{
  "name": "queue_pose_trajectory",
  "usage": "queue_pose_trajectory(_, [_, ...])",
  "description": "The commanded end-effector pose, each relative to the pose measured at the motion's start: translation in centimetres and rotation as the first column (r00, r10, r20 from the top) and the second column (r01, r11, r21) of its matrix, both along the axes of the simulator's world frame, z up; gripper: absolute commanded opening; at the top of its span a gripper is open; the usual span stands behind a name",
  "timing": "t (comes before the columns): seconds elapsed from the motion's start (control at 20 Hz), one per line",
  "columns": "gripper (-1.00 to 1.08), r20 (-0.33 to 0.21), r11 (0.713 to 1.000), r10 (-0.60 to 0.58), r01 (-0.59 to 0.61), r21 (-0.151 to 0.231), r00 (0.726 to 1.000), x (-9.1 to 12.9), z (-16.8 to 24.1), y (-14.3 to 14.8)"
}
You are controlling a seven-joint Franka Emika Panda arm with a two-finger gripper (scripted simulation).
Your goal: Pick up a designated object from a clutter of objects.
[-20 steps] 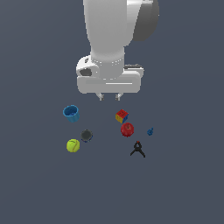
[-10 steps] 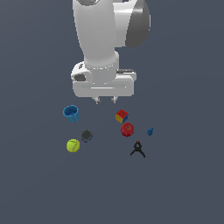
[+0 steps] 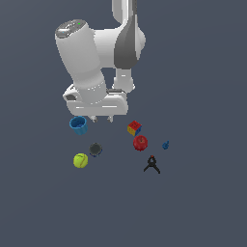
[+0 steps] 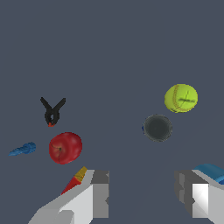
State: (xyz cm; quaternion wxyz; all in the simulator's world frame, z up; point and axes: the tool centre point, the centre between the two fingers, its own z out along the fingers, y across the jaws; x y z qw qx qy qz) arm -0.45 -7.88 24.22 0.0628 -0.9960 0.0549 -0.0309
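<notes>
The bright blue cup (image 3: pixel 78 125) stands upright on the grey floor at the exterior view's left. In the wrist view only a sliver of it (image 4: pixel 213 171) shows behind one fingertip. My gripper (image 3: pixel 102 118) is open and empty, hanging well above the floor, beside the cup toward the exterior view's right. In the wrist view the gripper (image 4: pixel 144 192) shows two spread white fingers (image 4: pixel 98 192). The clutter lies past it: tennis ball (image 3: pixel 80 160), dark grey disc (image 3: pixel 95 149), multicoloured cube (image 3: pixel 134 128), red fruit (image 3: pixel 140 143), black clamp (image 3: pixel 152 164), tiny blue piece (image 3: pixel 165 145).
In the wrist view the tennis ball (image 4: pixel 180 98), the disc (image 4: pixel 158 127), the red fruit (image 4: pixel 65 148), the clamp (image 4: pixel 52 112) and the tiny blue piece (image 4: pixel 22 149) lie ahead of the fingers. The cube's corner (image 4: pixel 77 178) peeks beside one finger.
The arm has swung toward the exterior view's left and lowered, bringing the open gripper from above the cube area to right beside the blue cup. The objects have not moved.
</notes>
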Motion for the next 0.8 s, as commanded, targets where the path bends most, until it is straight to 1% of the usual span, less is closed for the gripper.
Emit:
queue_pose_trajectory(0.0, [0.28, 0.022, 0.999, -0.037, 0.037, 0.015, 0.999, -0.5, -1.7, -2.1])
queue_pose_trajectory(0.2, [0.28, 0.057, 0.994, -0.102, 0.101, 0.029, 0.993, -1.7, -4.3, -5.7])
queue_pose_trajectory(0.35, [0.28, 0.082, 0.988, -0.155, 0.153, 0.031, 0.985, -3.0, -6.1, -8.5])
queue_pose_trajectory(0.55, [0.28, 0.110, 0.974, -0.228, 0.227, 0.022, 0.967, -5.3, -8.6, -12.2])
queue_pose_trajectory(0.75, [0.28, 0.131, 0.955, -0.295, 0.297, 0.001, 0.947, -8.1, -10.7, -15.5])
